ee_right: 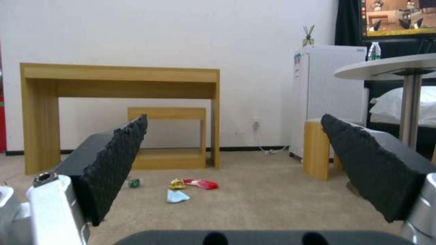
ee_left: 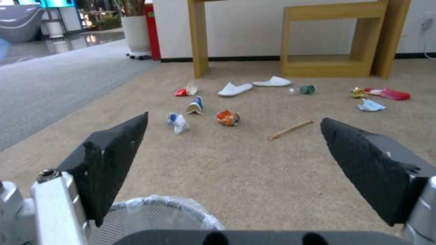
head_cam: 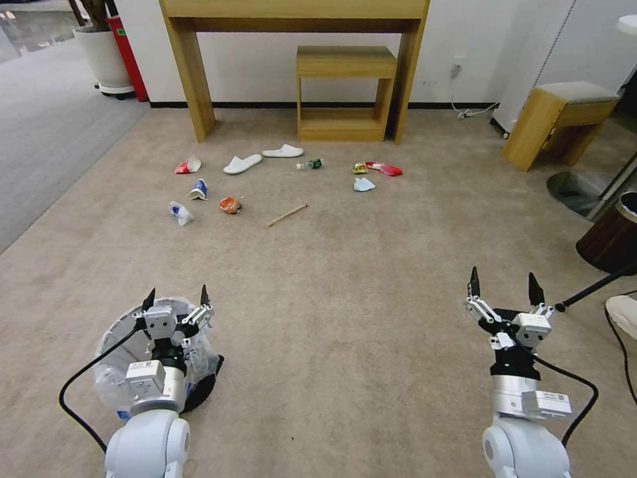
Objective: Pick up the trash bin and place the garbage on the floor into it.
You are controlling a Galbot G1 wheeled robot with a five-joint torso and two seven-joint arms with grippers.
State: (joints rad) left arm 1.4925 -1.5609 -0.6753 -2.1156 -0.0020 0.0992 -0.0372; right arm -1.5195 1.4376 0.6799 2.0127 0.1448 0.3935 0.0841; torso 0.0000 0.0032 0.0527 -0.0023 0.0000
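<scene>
The trash bin [head_cam: 109, 372], black with a crinkled clear bag, stands on the beige floor [head_cam: 345, 299] at the near left. My left gripper [head_cam: 176, 295] hovers open just above its far rim [ee_left: 154, 211]. My right gripper [head_cam: 503, 279] hangs open over bare carpet at the near right, and its open fingers [ee_right: 118, 153] frame the far wall. The garbage lies farther ahead: a red-white cup [head_cam: 188, 166], a blue-white cup [head_cam: 198, 190], an orange can [head_cam: 230, 205], a crushed bottle [head_cam: 180, 212], a stick [head_cam: 286, 215], two white slippers [head_cam: 242, 164], a green bottle [head_cam: 310, 164], wrappers [head_cam: 385, 168] and paper [head_cam: 363, 184].
A wooden desk [head_cam: 292, 13] with a low shelf unit [head_cam: 345, 93] stands against the far wall. A wooden stool [head_cam: 561, 119] and a brown bin [head_cam: 610, 239] are at the right. Grey carpet [head_cam: 46, 133] and a white planter [head_cam: 103, 56] lie at the far left.
</scene>
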